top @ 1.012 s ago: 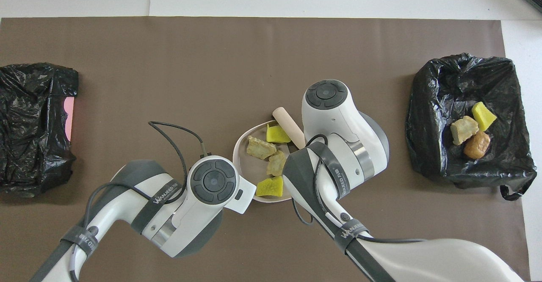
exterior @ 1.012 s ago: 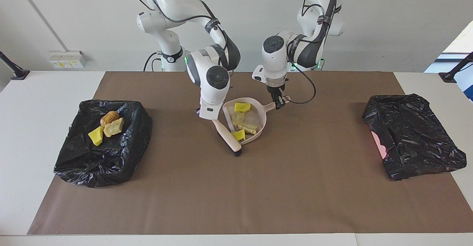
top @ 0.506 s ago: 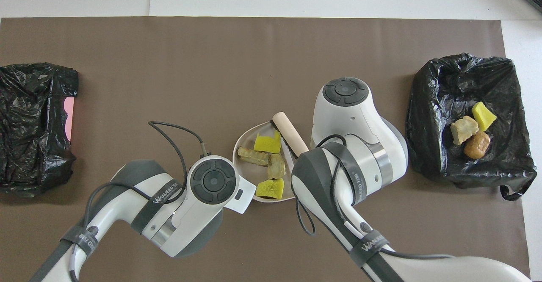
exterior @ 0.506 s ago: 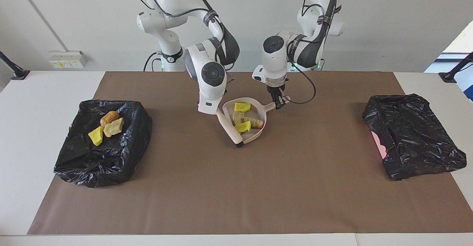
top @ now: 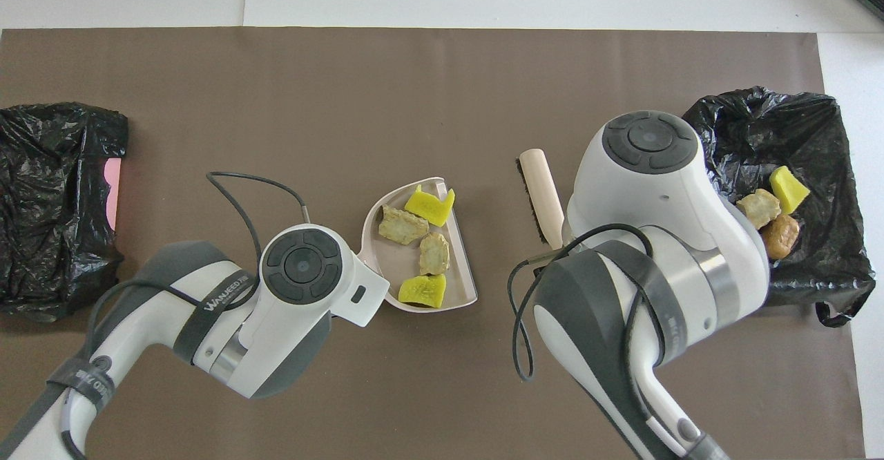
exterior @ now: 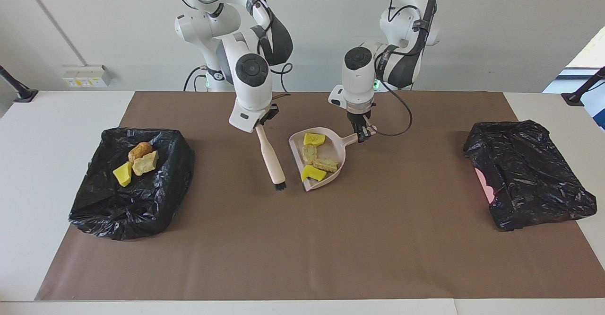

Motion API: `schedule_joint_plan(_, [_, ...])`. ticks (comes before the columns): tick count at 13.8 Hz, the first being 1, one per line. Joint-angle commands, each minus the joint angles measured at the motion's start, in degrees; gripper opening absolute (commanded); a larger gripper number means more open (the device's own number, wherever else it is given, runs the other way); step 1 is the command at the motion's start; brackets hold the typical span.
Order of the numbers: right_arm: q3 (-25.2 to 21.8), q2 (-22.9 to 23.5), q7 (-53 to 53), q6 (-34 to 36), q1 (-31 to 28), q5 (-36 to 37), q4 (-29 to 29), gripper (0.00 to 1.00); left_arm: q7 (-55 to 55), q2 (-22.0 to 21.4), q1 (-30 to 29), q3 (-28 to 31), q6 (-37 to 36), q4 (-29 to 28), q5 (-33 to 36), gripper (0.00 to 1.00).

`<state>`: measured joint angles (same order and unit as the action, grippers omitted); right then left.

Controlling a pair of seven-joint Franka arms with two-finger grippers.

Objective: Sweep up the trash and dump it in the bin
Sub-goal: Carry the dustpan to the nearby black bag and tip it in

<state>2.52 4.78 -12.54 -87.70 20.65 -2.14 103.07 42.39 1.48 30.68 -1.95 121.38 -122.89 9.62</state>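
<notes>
Now the brown-papered bench (exterior: 302, 239) is showing a gap between the tools. Largest first: the open black bin-bag (exterior: 127, 182) at the right arm's end is already holding three lumps. The pale pink plastic dustpan (exterior: 341, 150), gripped at its handle by the left gripper (exterior: 363, 133) with jaws closed on it, is carrying four yellow and beige spongy trash lumps (exterior: 316, 159). The right gripper (exterior: 263, 120), jaws clamped on the beige wooden brush (exterior: 270, 156), has swung it away from the pan (toward the bag's end). Sweeping is likely finished; dumping is coming next.
</notes>
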Motion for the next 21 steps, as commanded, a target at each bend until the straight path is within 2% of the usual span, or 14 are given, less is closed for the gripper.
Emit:
schedule_joint_plan(1, [1.17, -4.07, -9.75, -1.41, 2.44, -1.71, 5.28, 0.00, 7.32, -3.05, -4.12, 0.10, -5.61, 3.87, 0.75, 0.00])
schedule_joint_plan(3, [1.17, -6.35, -14.08, -7.28, 3.60, -9.77, 9.76, 0.00, 16.62, -5.51, -9.29, 0.27, -7.99, 5.81, 0.49, 0.00])
schedule_joint_plan(5, [1.25, -6.37, -15.32, -7.48, 6.66, -11.30, 11.71, 0.00, 28.21, -6.31, -16.84, 0.36, -11.58, 9.40, -2.92, 0.00])
schedule_joint_plan(8, [1.25, -4.17, -21.73, -12.56, 11.94, -13.41, 13.12, 0.00, 42.73, -5.61, -27.40, 0.45, -13.28, 14.95, -5.57, 0.00])
schedule_joint_plan(11, [1.25, -1.89, -25.68, -18.27, 16.42, -13.77, 13.56, 0.00, 49.79, -5.26, -37.59, 0.45, -13.19, 16.71, -6.19, 0.00])
schedule_joint_plan(14, [1.25, -0.48, -26.93, -24.17, 19.77, -13.77, 16.89, 0.00, 52.68, -4.12, -48.58, 0.45, -12.13, 19.25, -6.37, 0.00])
schedule_joint_plan(16, [1.25, -0.56, -25.35, -25.41, 20.13, -13.77, 18.74, 0.00, 63.30, -1.06, -53.25, 0.54, -10.47, 24.51, -6.11, 0.00])
schedule_joint_plan(17, [1.25, -0.56, -25.17, -26.28, 20.74, -13.77, 19.18, 0.00, 65.08, 0.26, -55.01, 0.54, -9.42, 26.19, -5.41, 0.00])
schedule_joint_plan(21, [1.25, 0.40, -25.00, -29.27, 21.79, -13.77, 20.42, 0.00, 65.37, 2.64, -55.82, 0.89, -3.44, 27.44, 7.41, 0.00])
